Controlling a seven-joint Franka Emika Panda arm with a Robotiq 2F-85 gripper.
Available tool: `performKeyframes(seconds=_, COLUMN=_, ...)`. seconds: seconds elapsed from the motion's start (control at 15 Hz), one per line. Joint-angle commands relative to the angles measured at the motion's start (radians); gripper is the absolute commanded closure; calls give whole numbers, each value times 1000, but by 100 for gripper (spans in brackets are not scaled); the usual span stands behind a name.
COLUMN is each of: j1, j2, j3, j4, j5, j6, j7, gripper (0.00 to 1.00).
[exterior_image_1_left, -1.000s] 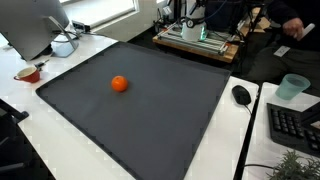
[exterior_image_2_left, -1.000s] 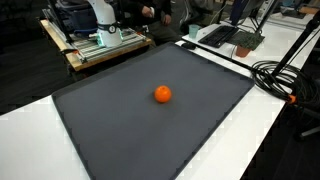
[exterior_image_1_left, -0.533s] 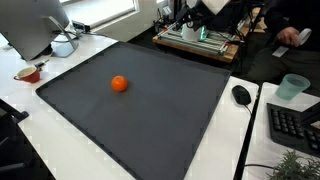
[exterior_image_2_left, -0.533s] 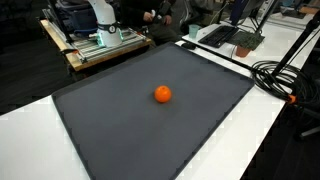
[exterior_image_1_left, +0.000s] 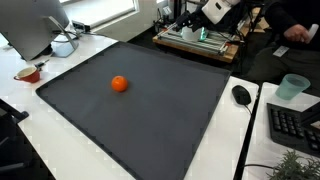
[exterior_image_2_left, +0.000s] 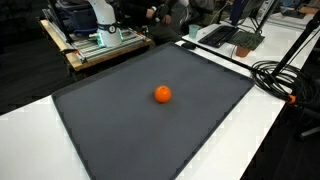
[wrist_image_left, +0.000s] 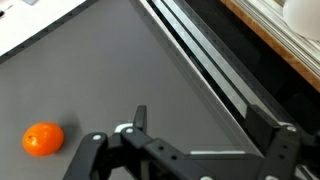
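A small, round, bright orange (exterior_image_1_left: 119, 84) with a smooth skin lies alone near the middle of the dark grey mat (exterior_image_1_left: 160, 125). In the wrist view the gripper (wrist_image_left: 187, 150) is spread wide and empty, with the orange to its left.

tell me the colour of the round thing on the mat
Round thing: orange, clearest in an exterior view.

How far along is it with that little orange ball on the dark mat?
Nothing looks done: the small round orange ball sits untouched on the dark grey mat. In hand: the gripper hangs open above the mat, empty, the ball off to its side in the wrist view. Left, probably: reaching the ball and gripping it.
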Motion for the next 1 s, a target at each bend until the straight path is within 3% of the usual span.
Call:
performKeyframes(seconds=0.0, j1=47, j2=110, j3=21, j4=-4, j5=-93, j6=-59, j7=3, gripper=0)
performKeyframes(seconds=0.13, j1=70, j2=171, j3=28, j4=10, j5=-154, j6=-76, j7=-11, gripper=0)
performKeyframes(seconds=0.4, j1=91, j2=243, j3=11, j4=51, j5=-380, j6=-121, j7=-26, gripper=0)
performKeyframes(seconds=0.93, j1=24, j2=407, j3=-99, j4=162, j5=-961, j6=-146, j7=-53, gripper=0)
